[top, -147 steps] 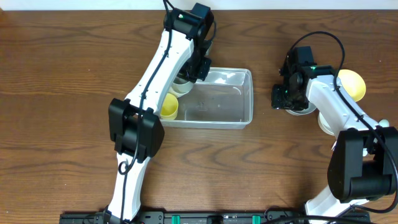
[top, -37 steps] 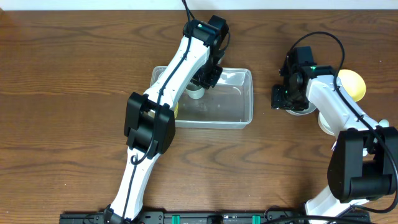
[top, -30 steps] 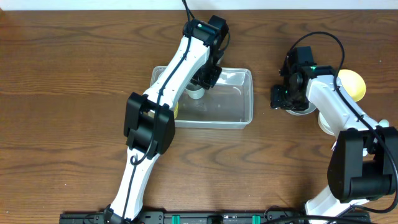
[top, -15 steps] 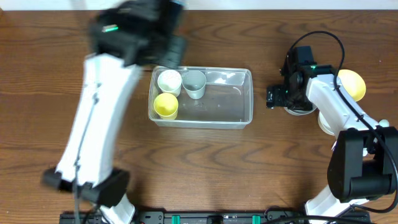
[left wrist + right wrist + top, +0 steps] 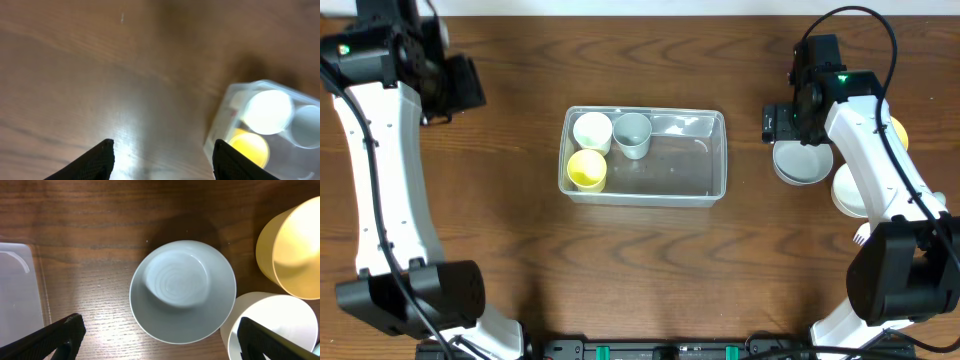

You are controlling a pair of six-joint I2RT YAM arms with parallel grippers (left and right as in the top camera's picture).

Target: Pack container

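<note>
- Presently, my left end effector (image 5: 163, 150): upper left of the overhead frame, fingers apart, nothing held. It sits well apart from the container, I judge to leave the tub clear.
- My right end effector (image 5: 161, 325): fingers spread wide and empty, above the pale bowl (image 5: 182, 291), probably lined up to grasp it.
- Container (image 5: 695, 175): centre of the overhead frame, on the worktop (image 5: 640, 270). A clear rectangular tub with rounded corners and a rim.
- Contents: white cup (image 5: 591, 130), grey cup (image 5: 633, 134) and yellow cup (image 5: 586, 169), clustered at its left end; the right part is bare.

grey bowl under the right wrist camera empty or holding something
Empty: the grey bowl shows only its bare, ringed inside, mouth up.
</note>
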